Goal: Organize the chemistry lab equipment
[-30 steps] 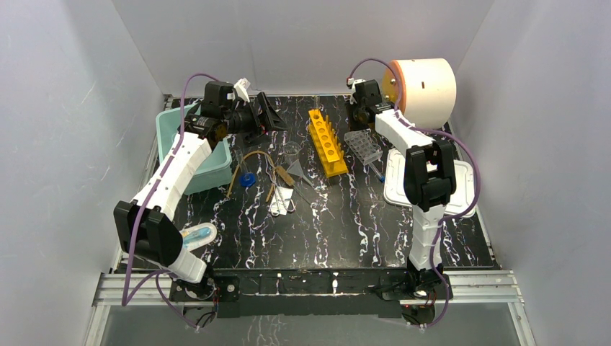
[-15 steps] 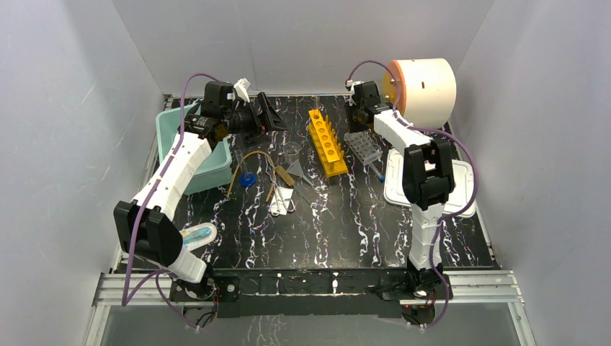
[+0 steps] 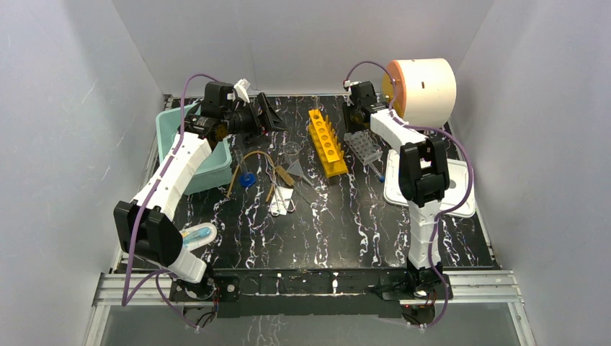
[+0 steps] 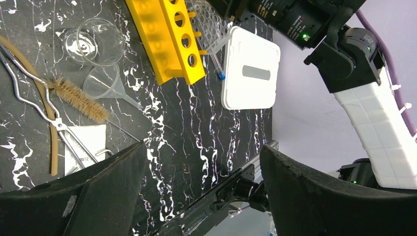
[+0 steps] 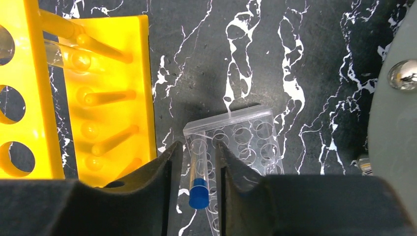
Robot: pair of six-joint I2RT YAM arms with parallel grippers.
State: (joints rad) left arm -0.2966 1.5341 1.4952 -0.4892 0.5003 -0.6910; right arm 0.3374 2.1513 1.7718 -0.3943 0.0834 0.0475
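item: small blue-capped tube (image 5: 198, 172), standing in the far-left corner of the clear rack (image 5: 248, 135)
location: clear rack sits on the black table (image 5: 275, 59) toward the far right, just right of the yellow rack (image 5: 110, 64) and apart from it
right gripper (image 5: 196, 146): above the clear rack, jaws part-spread on either side of the tube, a thin dark gap showing on each side; it does not look pinched
left gripper (image 4: 202, 146): raised over the far left of the table, jaws spread wide, nothing between them
step in hand (judged): letting go of the tube once it is seated in the rack
handling note: open evenly so neither finger (image 5: 167, 167) drags the tube sideways; the rack is light and could slide or tip
withdrawal note: lift straight up along the tube's axis until the fingers are above the cap, then move away
check: tube should stand on its own, cap up, before the arm leaves
awaiting sorting: beaker (image 4: 96, 44), funnel (image 4: 104, 83), brush (image 4: 81, 101), rubber tube (image 4: 52, 157), left of the yellow rack
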